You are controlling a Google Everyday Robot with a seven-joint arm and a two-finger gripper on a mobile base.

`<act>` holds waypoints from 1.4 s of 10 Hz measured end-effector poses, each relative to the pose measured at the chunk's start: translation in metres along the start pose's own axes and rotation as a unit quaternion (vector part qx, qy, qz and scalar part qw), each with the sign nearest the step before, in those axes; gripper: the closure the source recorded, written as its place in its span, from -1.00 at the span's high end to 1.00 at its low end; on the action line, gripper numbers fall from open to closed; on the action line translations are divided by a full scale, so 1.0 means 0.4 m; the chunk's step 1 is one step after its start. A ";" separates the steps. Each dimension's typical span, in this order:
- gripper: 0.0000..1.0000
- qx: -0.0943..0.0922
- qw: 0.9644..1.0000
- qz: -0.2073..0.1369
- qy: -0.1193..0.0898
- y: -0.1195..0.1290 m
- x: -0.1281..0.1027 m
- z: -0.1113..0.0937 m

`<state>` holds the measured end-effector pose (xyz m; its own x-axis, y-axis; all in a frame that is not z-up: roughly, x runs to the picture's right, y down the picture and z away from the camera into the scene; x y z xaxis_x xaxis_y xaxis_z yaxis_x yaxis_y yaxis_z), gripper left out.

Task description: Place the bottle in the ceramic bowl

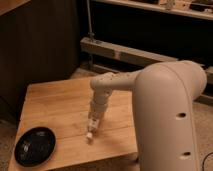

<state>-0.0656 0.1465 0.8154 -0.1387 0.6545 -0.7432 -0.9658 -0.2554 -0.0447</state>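
The cream-white bottle (90, 131) hangs cap-down just above the wooden table (55, 107), near its front middle. My gripper (93, 123) points straight down from the white arm and is shut on the bottle's upper part. The glossy black ceramic bowl (34, 145) sits on the table's front left corner, well to the left of the bottle and the gripper, with nothing in it.
My large white arm housing (170, 120) fills the right side and hides the table's right edge. A dark wall panel (45, 45) stands behind the table. Metal shelving rails (125, 52) run along the back.
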 end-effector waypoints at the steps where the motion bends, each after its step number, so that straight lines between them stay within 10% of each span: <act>1: -1.00 -0.010 0.999 -0.032 -0.011 0.043 0.012 -0.052; 3: -1.00 -0.019 0.994 -0.106 -0.025 0.157 0.048 -0.122; 6: -1.00 -0.033 0.969 -0.242 -0.043 0.364 0.103 -0.149; 9: -1.00 -0.048 0.918 -0.389 -0.067 0.529 0.214 -0.164; 11: -1.00 -0.055 0.870 -0.482 -0.089 0.615 0.298 -0.170; 12: -1.00 -0.061 0.852 -0.511 -0.094 0.641 0.317 -0.166; 13: -1.00 -0.071 0.840 -0.529 -0.094 0.664 0.321 -0.158; 14: -1.00 -0.078 0.836 -0.535 -0.091 0.681 0.319 -0.149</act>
<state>-0.3332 0.1178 0.6686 0.7424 0.6610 -0.1089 -0.5199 0.4661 -0.7159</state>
